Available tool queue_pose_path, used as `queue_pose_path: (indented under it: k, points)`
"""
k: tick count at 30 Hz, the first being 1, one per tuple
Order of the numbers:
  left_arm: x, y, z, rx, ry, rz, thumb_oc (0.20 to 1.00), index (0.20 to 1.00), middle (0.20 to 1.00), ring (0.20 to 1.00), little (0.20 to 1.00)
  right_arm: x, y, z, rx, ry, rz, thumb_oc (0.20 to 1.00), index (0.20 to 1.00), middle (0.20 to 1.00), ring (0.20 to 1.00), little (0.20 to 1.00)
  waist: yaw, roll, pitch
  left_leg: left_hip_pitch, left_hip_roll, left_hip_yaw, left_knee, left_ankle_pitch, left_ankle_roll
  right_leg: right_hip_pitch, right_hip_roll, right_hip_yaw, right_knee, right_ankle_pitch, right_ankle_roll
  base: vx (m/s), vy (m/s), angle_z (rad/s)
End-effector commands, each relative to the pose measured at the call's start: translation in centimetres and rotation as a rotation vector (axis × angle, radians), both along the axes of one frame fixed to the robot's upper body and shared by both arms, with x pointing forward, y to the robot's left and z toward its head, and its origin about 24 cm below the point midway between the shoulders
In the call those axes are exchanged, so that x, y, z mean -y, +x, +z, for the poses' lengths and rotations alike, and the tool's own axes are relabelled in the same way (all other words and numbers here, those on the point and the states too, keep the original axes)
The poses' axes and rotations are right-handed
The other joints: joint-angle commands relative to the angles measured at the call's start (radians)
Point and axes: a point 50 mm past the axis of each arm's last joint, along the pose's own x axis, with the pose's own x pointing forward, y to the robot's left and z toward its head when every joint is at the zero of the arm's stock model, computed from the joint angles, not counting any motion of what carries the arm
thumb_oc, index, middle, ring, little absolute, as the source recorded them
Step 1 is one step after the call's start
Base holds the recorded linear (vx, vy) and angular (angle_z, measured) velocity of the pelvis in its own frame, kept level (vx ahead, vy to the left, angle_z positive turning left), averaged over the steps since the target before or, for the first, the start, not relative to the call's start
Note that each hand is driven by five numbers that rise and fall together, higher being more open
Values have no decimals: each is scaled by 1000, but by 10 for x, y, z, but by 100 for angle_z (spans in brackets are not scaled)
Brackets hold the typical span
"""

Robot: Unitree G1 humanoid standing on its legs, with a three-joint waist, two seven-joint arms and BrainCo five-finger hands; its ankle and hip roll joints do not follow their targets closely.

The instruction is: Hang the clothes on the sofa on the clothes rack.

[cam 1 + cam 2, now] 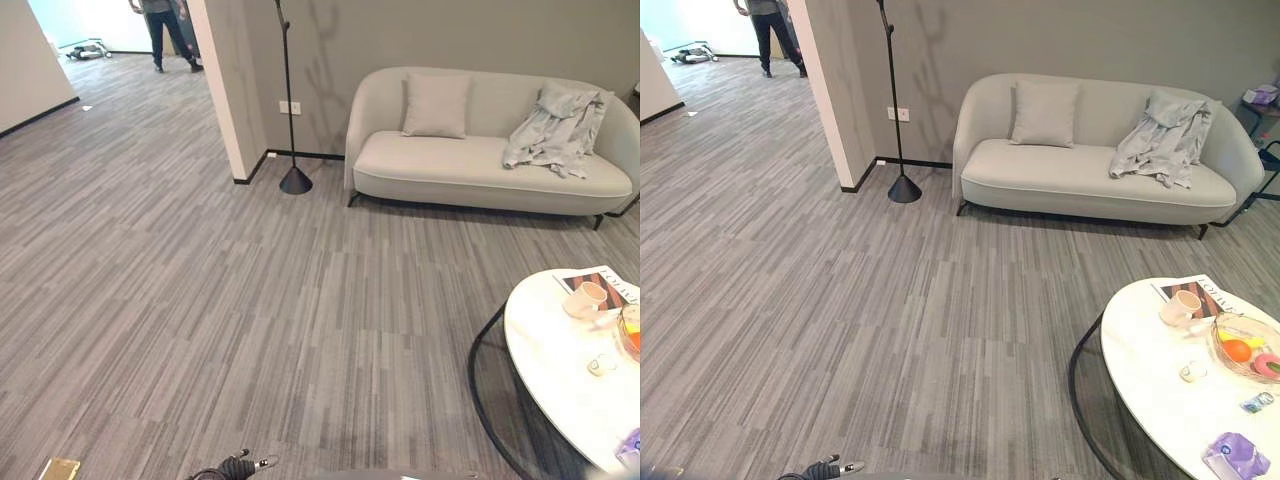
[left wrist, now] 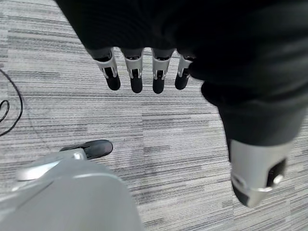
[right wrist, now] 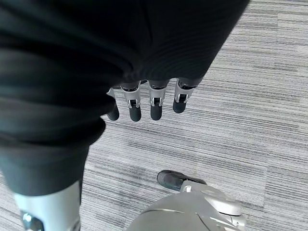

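Grey garment (image 1: 556,128) drapes the pale sofa (image 1: 470,170) on striped grey carpet (image 1: 200,300).

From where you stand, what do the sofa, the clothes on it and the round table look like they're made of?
The sofa looks like matte light-grey woven fabric over padding: soft rounded edges, no shine. The grey garment draped over its backrest looks like thin soft cloth, since it hangs in loose folds. The round table has a smooth white top, perhaps stone or lacquer, with a slight sheen, on a thin black frame that looks like metal.
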Motion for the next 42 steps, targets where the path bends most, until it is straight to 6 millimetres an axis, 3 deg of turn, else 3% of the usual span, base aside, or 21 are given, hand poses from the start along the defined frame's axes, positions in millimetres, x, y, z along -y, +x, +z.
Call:
queue_pose_path:
  k: [1,13,24,29,31,32,33,36,39,42]
  points:
    - [6,25,4,71,-18,-18,1000,1000,1000,1000,1000,5,9,2,19,-1,-9,1000,1000,1000,1000,1000,17,33,16,-14,6,45,1,-9,-43,-22,-35,-29,-10,57,25,0,0,0]
    - [9,35,6,109,-31,-8,1000,1000,1000,1000,1000,6,6,2,24,0,-26,1000,1000,1000,1000,1000,8,47,15,-9,11,48,1,-5,-44,-24,-29,-30,-10,55,25,6,-13,-1]
    - [26,56,11,181,-93,-42,1000,1000,1000,1000,1000,1,-2,1,49,48,-103,1000,1000,1000,1000,1000,-21,65,11,14,32,61,1,10,-41,-24,-13,-22,-10,52,26,26,-40,-1]
    - [27,49,9,166,-113,5,1000,1000,1000,1000,1000,0,-3,1,61,57,-117,1000,1000,1000,1000,1000,-27,65,8,25,55,62,1,16,-39,-23,1,-19,-10,41,28,55,-90,0]
    - [29,34,3,118,-123,29,1000,1000,1000,1000,1000,2,-4,2,81,56,-142,1000,1000,1000,1000,1000,-31,64,16,49,93,68,10,77,-37,-17,24,-14,-10,35,29,69,-251,4]
    - [33,34,2,114,-133,37,1000,1000,1000,1000,1000,5,2,3,99,46,-136,1000,1000,1000,1000,1000,-20,28,63,-67,101,53,251,67,-37,4,1,-11,-10,46,15,-20,-293,24]
    - [34,36,2,117,-141,57,1000,1000,1000,1000,1000,6,3,4,101,40,-136,1000,1000,1000,1000,1000,-11,25,80,-133,101,36,299,59,-36,14,2,-14,-10,38,13,26,-255,40]
    - [33,36,2,125,-154,95,1000,1000,1000,1000,1000,5,4,3,101,44,-151,1000,1000,1000,1000,1000,19,17,103,-230,81,49,212,51,-34,50,14,1,-10,21,12,108,-40,35]
    - [28,41,5,134,-129,59,1000,1000,1000,1000,1000,2,11,4,120,50,-144,1000,1000,1000,1000,1000,51,13,152,-349,60,84,106,88,-49,99,31,14,-10,22,5,211,17,9]
    - [20,43,7,136,-100,35,1000,1000,1000,1000,1000,2,18,5,134,52,-141,1000,1000,1000,1000,1000,86,25,172,-397,48,113,1,91,-55,150,35,22,-10,18,3,375,137,-2]
